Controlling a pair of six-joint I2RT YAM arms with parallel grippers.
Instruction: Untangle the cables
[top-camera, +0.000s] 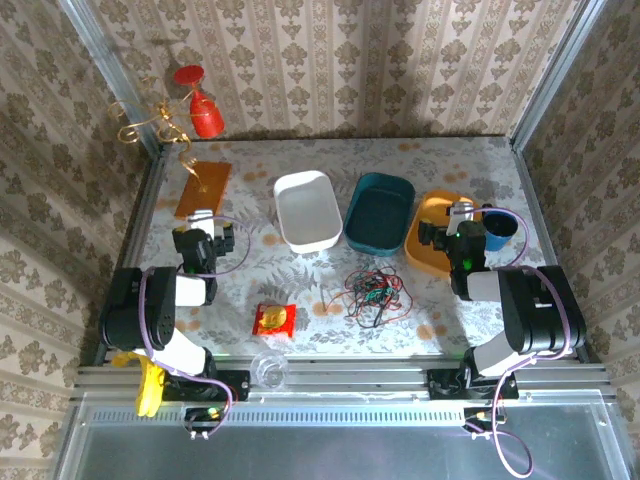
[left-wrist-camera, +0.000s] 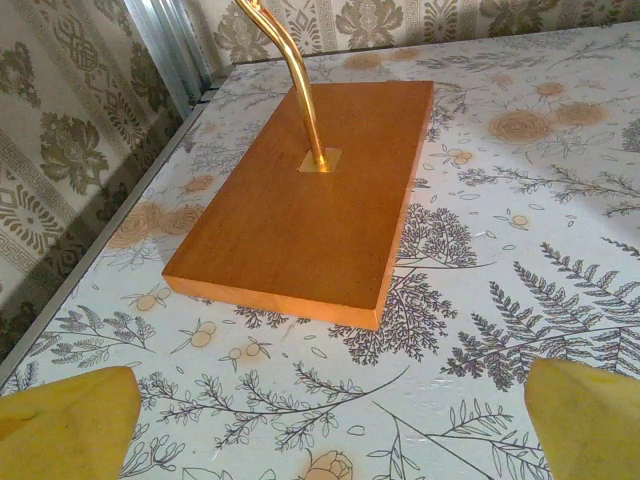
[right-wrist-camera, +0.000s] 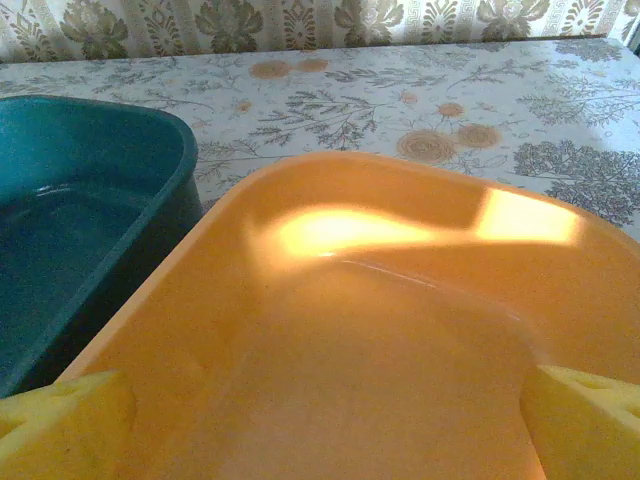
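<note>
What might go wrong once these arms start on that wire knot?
The cables lie in a loose tangle, so pulling a strand may drag the whole clump. The right tool sits over the orange tray, whose rim it might clip moving out. The snack packet nearby could get swept aside.

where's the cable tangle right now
In the top external view the cable tangle lies on the table, right of centre, just nearer the arms than the teal bin and right of the red-and-yellow packet.
</note>
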